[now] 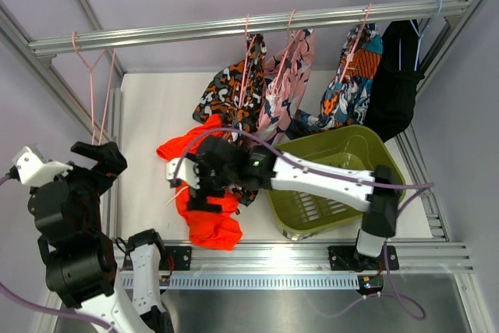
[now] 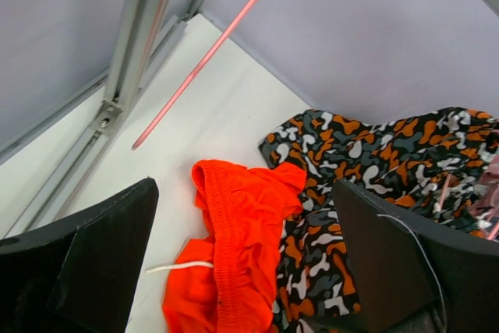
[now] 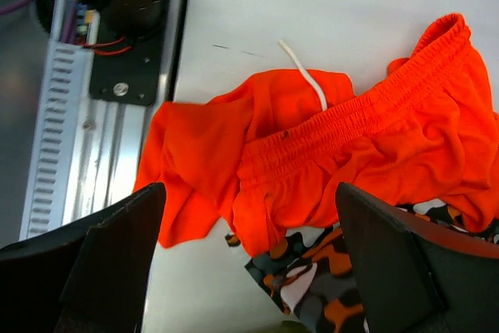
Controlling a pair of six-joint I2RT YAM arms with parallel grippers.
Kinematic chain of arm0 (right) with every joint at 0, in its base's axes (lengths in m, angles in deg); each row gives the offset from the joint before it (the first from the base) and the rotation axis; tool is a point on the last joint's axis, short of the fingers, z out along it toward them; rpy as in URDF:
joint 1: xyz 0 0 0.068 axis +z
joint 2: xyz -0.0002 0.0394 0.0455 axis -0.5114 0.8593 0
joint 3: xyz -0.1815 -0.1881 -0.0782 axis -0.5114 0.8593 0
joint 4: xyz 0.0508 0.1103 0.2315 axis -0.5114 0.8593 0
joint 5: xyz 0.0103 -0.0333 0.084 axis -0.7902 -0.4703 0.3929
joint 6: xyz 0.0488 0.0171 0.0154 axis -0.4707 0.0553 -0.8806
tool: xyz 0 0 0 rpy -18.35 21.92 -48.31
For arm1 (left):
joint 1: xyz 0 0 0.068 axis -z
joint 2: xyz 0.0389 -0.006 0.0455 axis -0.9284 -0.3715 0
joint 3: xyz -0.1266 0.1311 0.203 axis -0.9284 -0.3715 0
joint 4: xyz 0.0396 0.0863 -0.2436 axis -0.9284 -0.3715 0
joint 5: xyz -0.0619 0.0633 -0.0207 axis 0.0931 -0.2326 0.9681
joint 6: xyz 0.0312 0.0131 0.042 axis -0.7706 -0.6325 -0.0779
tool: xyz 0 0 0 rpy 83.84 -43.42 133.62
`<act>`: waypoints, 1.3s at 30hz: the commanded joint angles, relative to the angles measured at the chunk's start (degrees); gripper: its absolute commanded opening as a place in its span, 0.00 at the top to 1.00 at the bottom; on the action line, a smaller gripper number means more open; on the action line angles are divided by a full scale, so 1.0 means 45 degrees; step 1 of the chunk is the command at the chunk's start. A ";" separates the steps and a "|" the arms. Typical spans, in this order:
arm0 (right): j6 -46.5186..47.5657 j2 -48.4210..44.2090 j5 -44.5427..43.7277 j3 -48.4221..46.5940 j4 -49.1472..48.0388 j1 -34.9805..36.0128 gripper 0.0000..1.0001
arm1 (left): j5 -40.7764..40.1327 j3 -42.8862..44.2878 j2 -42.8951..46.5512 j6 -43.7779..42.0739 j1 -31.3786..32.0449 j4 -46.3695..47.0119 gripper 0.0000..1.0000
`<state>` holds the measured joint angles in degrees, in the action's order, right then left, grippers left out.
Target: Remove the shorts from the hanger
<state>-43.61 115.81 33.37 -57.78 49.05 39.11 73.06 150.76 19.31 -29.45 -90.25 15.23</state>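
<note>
Holds the black two-finger left pincer (image 1: 100, 163) raised at the far left, jaws spread wide, empty; stretches the white right arm (image 1: 327, 178) leftward across the middle, its black right pincer (image 1: 201, 181) facing down, jaws equally wide, empty

White table (image 1: 152, 115); orange shorts (image 1: 209, 224), green tub (image 1: 337, 146) on it

No readable text, label, brand or number anywhere in views.
</note>
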 commanded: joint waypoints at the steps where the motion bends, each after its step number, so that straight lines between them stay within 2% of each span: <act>1: -0.2441 0.1661 -0.2889 -0.1712 -0.0624 0.0411 0.00 | -0.1001 -0.0073 0.0531 -0.0629 0.0020 -0.0717 0.01; 6: -0.4030 0.4376 -0.3497 -0.3378 0.0317 0.0645 0.01 | -0.0885 0.0280 0.1001 -0.1429 0.0001 -0.1128 0.01; 9: -0.4090 0.5120 -0.4569 -0.3340 0.0200 0.0841 0.00 | -0.0846 0.0261 0.1235 -0.1839 0.0020 -0.1148 0.01; 23: -0.4383 0.7288 -0.5472 -0.2773 0.1644 0.0861 0.01 | -0.1060 -0.0209 0.1802 -0.2446 0.0020 -0.0894 0.01; 27: -0.4208 0.7779 -0.3895 -0.3105 0.2172 0.0861 0.26 | -0.1119 0.0103 0.1744 -0.2563 0.0020 -0.0991 0.01; 28: -0.4033 0.7760 -0.3677 -0.3164 0.2308 0.0861 0.44 | -0.1119 0.0181 0.1743 -0.2622 0.0020 -0.1011 0.01; 30: -0.3663 0.7682 -0.2877 -0.3319 0.2426 0.0861 0.64 | -0.1158 0.0279 0.1704 -0.2681 0.0001 -0.1031 0.01; 31: -0.3525 0.7605 -0.2738 -0.3398 0.2620 0.0842 0.85 | -0.1139 0.0299 0.1704 -0.2700 0.0001 -0.1031 0.01; 32: -0.3369 0.7217 -0.2563 -0.3398 0.2622 0.0822 0.92 | -0.1100 0.0280 0.1704 -0.2681 0.0020 -0.0992 0.01; 34: -0.2648 0.6108 -0.1822 -0.3224 0.2505 0.0744 1.00 | -0.0925 0.0144 0.1782 -0.2681 0.0021 -0.0895 0.01; 39: -0.1241 0.3447 0.1048 -0.3630 0.2309 0.0062 1.00 | -0.0807 0.0143 0.1939 -0.2681 0.0001 -0.0504 0.01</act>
<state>-54.56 143.54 27.19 -70.94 59.23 41.51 68.86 150.76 27.09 -40.40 -90.25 9.48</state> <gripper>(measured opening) 0.126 0.987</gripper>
